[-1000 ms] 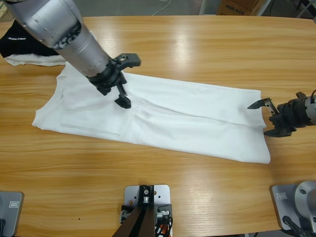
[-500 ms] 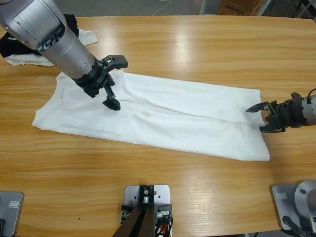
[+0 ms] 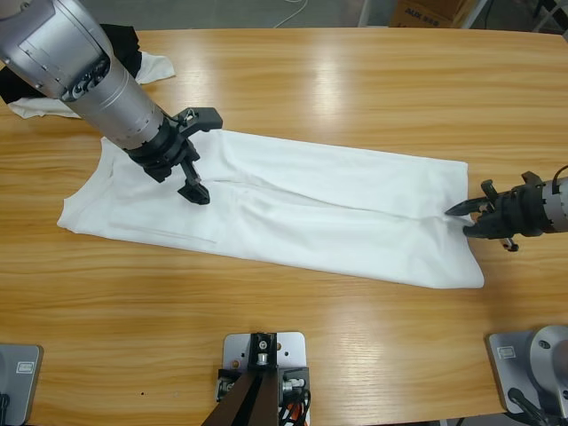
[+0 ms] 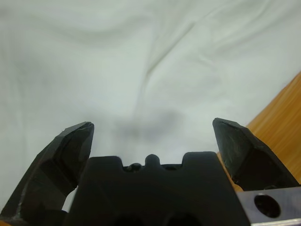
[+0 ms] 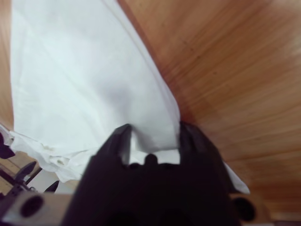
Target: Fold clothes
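The clothes are one white T-shirt [image 3: 337,209] lying flat in a long folded strip across the table. My left gripper [image 3: 202,155] hovers over the shirt's left part, jaws wide open and holding nothing. In the left wrist view white cloth [image 4: 141,56] fills the picture beyond that gripper [image 4: 150,129]. My right gripper [image 3: 460,219] is at the shirt's right edge, low over the table. The right wrist view shows a pinched-up fold of the shirt [image 5: 84,70] between the narrowed jaws of that gripper [image 5: 153,136].
A black garment with white lettering [image 3: 18,80] and a smaller white garment [image 3: 155,64] lie at the far left corner, partly behind the left arm. Bare wooden table [image 3: 355,80] runs behind and in front of the shirt. A cardboard box [image 3: 426,11] stands beyond the far edge.
The left gripper has drifted left and slightly to the front over the shirt, still open. The right gripper has moved in to the shirt's right edge and its jaws have closed on the cloth.
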Robot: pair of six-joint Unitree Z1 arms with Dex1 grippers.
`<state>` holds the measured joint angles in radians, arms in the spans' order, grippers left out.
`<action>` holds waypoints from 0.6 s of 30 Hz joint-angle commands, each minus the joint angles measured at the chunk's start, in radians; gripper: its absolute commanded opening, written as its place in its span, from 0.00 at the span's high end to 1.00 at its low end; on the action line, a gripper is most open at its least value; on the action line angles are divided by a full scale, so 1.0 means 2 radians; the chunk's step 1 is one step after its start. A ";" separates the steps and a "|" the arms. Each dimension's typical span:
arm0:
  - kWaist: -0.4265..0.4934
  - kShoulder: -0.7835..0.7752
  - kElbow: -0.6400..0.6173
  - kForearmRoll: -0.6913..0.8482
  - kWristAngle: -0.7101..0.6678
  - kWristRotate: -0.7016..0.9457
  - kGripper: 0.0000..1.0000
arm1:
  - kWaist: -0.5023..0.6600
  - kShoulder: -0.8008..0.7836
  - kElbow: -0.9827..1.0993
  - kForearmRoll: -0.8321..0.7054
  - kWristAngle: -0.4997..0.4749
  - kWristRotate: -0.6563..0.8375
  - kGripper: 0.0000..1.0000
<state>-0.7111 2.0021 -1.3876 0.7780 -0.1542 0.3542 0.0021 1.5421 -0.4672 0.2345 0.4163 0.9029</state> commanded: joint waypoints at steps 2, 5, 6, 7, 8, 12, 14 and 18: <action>0.004 -0.003 0.034 -0.019 -0.003 -0.008 0.00 | 0.004 -0.004 0.021 -0.025 0.014 -0.011 1.00; 0.004 -0.003 0.038 -0.025 -0.004 -0.011 0.00 | 0.004 -0.003 0.021 -0.027 0.016 -0.013 1.00; 0.004 -0.003 0.040 -0.028 -0.004 -0.012 0.00 | 0.004 -0.003 0.021 -0.027 0.016 -0.014 1.00; 0.004 -0.003 0.042 -0.030 -0.004 -0.013 0.00 | 0.004 -0.002 0.022 -0.028 0.016 -0.016 1.00; 0.003 -0.004 0.043 -0.030 -0.004 -0.014 0.00 | 0.004 0.000 0.022 -0.031 0.016 -0.018 1.00; 0.003 -0.005 0.049 -0.030 -0.004 -0.014 0.00 | 0.004 0.000 0.021 -0.033 0.015 -0.040 1.00; 0.003 -0.006 0.051 -0.031 -0.004 -0.014 0.00 | 0.004 -0.014 0.018 -0.002 -0.008 -0.062 1.00; 0.003 -0.007 0.053 -0.034 -0.004 -0.014 0.00 | 0.004 -0.037 -0.043 0.088 -0.059 -0.097 1.00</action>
<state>-0.7110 2.0020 -1.3193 0.7309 -0.1542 0.3436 0.0022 1.5295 -0.4476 0.2130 0.4110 0.8048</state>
